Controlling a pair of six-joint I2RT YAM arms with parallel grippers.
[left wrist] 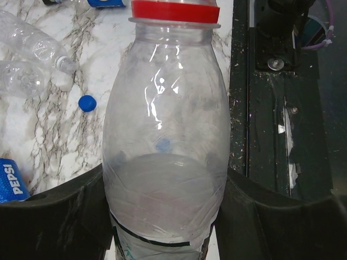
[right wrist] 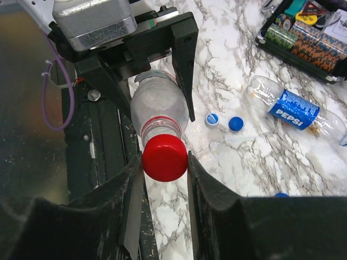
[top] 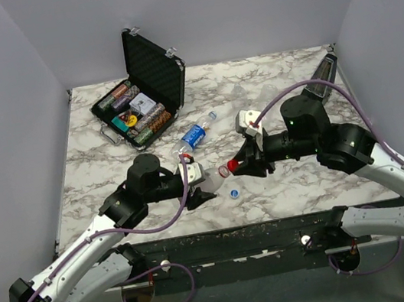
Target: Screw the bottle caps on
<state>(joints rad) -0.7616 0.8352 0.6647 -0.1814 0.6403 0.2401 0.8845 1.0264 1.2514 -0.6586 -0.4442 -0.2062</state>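
My left gripper (top: 195,177) is shut on the body of a clear bottle (left wrist: 162,135), which it holds lying sideways above the table's front part, neck towards the right. A red cap (right wrist: 165,157) is held at the bottle's mouth; it also shows in the top view (top: 232,166). My right gripper (right wrist: 165,162) is shut on this red cap, one finger touching each side. In the right wrist view the bottle (right wrist: 157,105) sits between the left gripper's black fingers (right wrist: 183,54).
Loose blue caps (right wrist: 235,124) (right wrist: 212,118) lie on the marble beside the bottle; one shows in the top view (top: 234,191). A Pepsi bottle (top: 195,134) lies behind. An open black case of poker chips (top: 140,107) stands back left. Empty clear bottles (left wrist: 27,49) lie nearby.
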